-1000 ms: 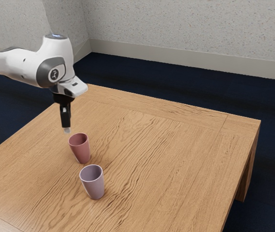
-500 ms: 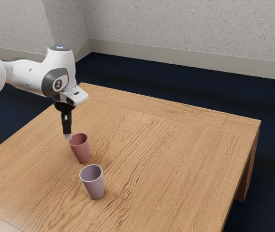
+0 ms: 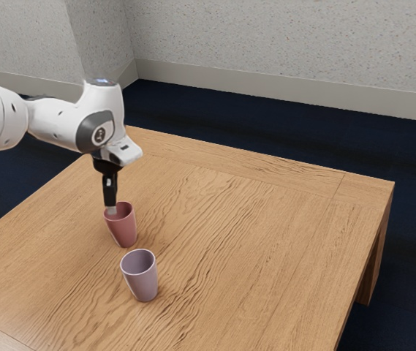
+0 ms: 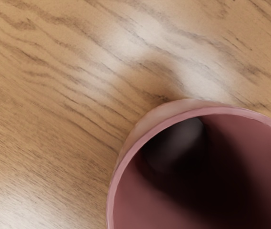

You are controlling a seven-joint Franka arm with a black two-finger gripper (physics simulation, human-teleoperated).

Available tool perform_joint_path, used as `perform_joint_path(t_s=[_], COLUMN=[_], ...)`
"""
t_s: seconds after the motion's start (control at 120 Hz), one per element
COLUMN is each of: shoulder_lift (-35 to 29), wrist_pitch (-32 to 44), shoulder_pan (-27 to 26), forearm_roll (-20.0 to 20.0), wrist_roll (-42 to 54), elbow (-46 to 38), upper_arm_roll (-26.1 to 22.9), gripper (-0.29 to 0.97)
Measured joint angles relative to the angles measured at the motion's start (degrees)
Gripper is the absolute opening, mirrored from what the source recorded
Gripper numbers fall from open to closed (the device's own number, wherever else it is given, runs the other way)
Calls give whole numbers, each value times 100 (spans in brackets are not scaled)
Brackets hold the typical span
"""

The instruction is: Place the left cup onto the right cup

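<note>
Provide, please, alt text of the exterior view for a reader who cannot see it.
A robot's gripper sits at the rim of a pink cup on a wooden table; a lilac cup stands apart, nearer the camera.

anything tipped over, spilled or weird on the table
Nothing stands out: the pink cup and the purple cup both stand upright and apart on the table, with the gripper at the pink cup's rim.
</note>
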Motion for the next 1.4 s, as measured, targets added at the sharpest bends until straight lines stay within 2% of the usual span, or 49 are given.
perform_joint_path(t_s=[0.5, 0.867, 1.067, 1.4], shoulder_lift=[506, 706, 715, 639], wrist_pitch=[190, 284, 309, 330], shoulder_pan=[-32, -152, -184, -184], forearm_roll=[-3, -51, -82, -179], wrist_roll=[223, 304, 297, 237], elbow=[484, 614, 602, 537], upper_arm_roll=[-5, -17, -22, -18], gripper=[30, 21, 1, -8])
